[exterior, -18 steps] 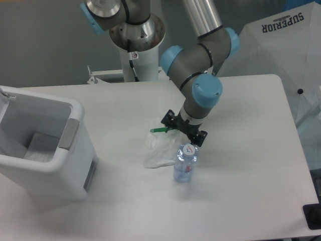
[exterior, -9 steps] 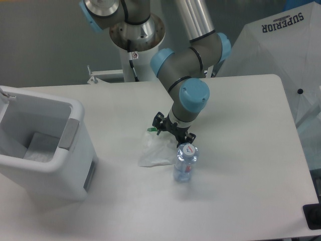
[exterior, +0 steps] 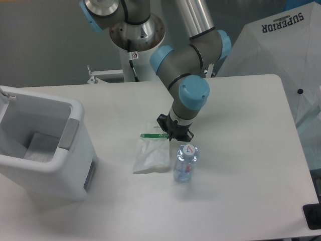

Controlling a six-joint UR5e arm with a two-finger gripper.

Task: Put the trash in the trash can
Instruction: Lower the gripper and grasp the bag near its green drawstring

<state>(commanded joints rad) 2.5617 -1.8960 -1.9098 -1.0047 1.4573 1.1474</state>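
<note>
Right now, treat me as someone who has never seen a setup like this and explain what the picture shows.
This is one view from a fixed camera looking down at a white table. The grey tubes with blue caps are a robot arm; the small black part at its end is the tool, two fingers that pinch things. On the table lie a thin white plastic bag with a green strip along its top edge, and beside it an upright small water bottle. The tool sits low at the bag's green strip and seems to touch it, but I cannot tell whether it is pinching. At left stands a big white bin, open on top; it looks empty inside. The bottle is untouched.
</note>
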